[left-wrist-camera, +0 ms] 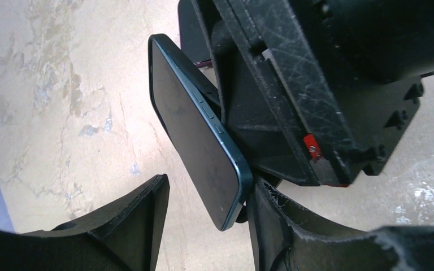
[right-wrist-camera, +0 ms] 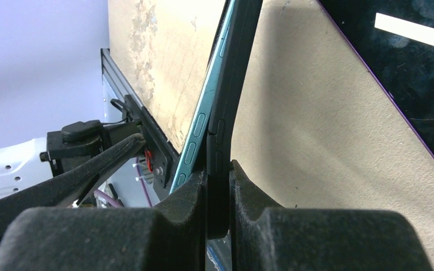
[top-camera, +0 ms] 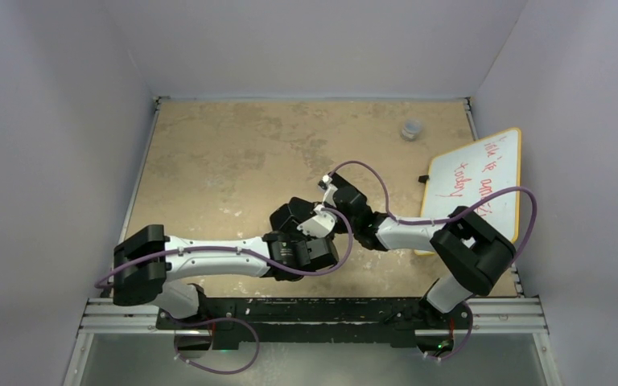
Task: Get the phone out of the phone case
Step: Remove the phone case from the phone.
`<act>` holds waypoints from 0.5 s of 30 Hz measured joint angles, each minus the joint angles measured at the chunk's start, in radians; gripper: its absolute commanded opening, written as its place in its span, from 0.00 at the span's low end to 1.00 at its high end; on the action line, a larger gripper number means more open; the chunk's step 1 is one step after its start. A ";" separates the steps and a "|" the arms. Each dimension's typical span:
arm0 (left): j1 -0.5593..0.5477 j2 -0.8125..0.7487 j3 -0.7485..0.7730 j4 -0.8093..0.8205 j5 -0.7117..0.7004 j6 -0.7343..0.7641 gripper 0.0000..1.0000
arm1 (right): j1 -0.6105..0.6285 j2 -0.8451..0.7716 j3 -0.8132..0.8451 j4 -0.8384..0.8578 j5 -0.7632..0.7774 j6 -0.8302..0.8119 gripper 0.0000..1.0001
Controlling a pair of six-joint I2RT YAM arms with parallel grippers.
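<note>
The phone has a dark screen and a teal edge. It stands tilted off the table between my two grippers. My right gripper is shut on the edge of the black phone case. The phone's teal side has parted from the case near the jaws. My left gripper is open around the phone's lower corner, which touches the right finger. The left finger stands apart from it. In the top view both grippers meet at mid-table, and the phone is hidden there.
A whiteboard with red writing lies at the right edge of the tan table. A small grey object sits at the back right. A dark glossy panel shows at the upper right of the right wrist view. Walls enclose the table on three sides.
</note>
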 measured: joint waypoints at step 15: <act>-0.006 0.105 0.032 -0.055 -0.087 -0.031 0.34 | 0.000 0.006 0.022 -0.020 -0.014 0.010 0.00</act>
